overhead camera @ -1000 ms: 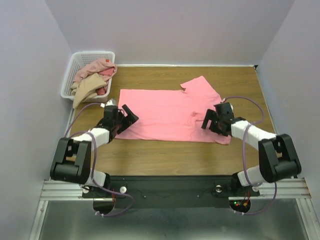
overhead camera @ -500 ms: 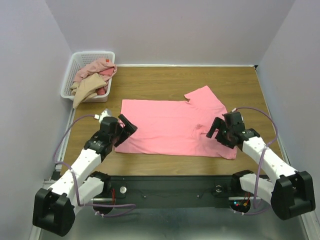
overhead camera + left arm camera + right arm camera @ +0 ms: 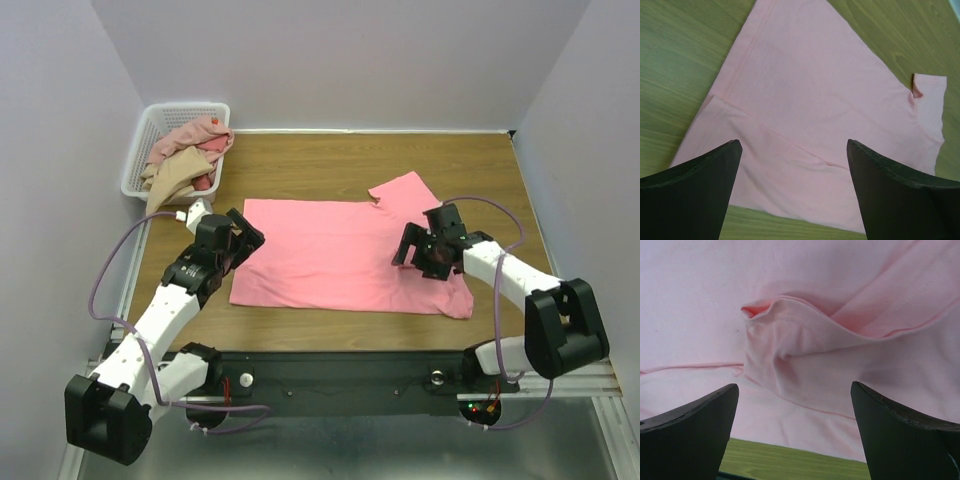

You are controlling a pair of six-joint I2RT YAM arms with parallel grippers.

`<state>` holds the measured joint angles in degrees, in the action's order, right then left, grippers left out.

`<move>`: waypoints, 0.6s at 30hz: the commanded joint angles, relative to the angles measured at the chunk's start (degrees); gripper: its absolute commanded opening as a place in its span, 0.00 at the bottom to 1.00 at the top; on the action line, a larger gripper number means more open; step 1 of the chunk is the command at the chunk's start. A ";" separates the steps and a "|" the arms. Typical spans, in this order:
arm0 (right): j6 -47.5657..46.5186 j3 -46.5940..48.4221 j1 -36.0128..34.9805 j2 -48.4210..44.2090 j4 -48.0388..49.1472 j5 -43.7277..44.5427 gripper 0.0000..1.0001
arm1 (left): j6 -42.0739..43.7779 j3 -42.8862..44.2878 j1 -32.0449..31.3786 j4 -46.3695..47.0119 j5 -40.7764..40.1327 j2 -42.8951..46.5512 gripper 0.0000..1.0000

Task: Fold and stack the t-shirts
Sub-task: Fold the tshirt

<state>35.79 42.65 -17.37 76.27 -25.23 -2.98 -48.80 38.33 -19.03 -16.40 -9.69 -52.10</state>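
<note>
Salmon-pink t-shirt [image 3: 330, 255] lies spread, bare wood [image 3: 340, 160] bordering every edge.

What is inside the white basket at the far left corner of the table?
The basket holds crumpled clothes: a rose shirt on top, a tan shirt spilling over its near rim. Whatever lies beneath them is covered.

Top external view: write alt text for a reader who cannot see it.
A salmon-pink t-shirt lies spread on a wooden table, with the open left gripper at its left edge and the open right gripper over its right side. A white basket at the far left holds more shirts.
</note>
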 commanded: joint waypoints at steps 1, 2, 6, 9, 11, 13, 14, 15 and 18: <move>0.07 4.19 -0.74 2.99 5.10 2.44 1.00 | 1.33 2.45 0.04 -0.47 -2.26 -0.55 0.98; -0.02 4.37 -0.74 4.05 5.11 2.46 1.00 | 1.33 2.46 0.04 -0.47 -2.43 -0.72 0.99; 0.24 5.77 -0.65 8.63 8.35 2.46 1.00 | 1.86 3.24 0.22 -0.65 -2.96 -0.81 0.99; -0.46 7.97 -0.74 11.61 8.97 2.63 1.00 | 2.39 4.21 0.39 -1.52 -3.84 -0.90 0.99; -0.55 9.81 -0.74 12.41 9.06 2.63 1.00 | 2.39 4.30 0.48 -2.14 -4.28 -0.55 0.99; -0.98 11.56 -0.74 13.20 10.20 4.11 1.00 | 2.39 3.95 0.57 -2.05 -4.63 0.06 0.99; -1.25 11.57 -0.74 13.72 10.20 4.13 1.00 | 2.39 3.95 0.57 -1.88 -4.81 0.24 0.99; -1.77 13.14 -0.74 14.25 10.20 4.04 1.00 | 2.39 3.69 0.74 -1.62 -4.90 0.50 0.99; -2.39 15.78 -0.74 16.71 10.29 3.42 1.00 | 2.74 3.68 1.10 -1.35 -4.81 0.07 0.99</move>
<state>35.14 53.67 -17.74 90.78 -18.70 -0.62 -47.05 40.16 -18.57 -17.91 -12.62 -53.06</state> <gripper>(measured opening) 0.998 0.985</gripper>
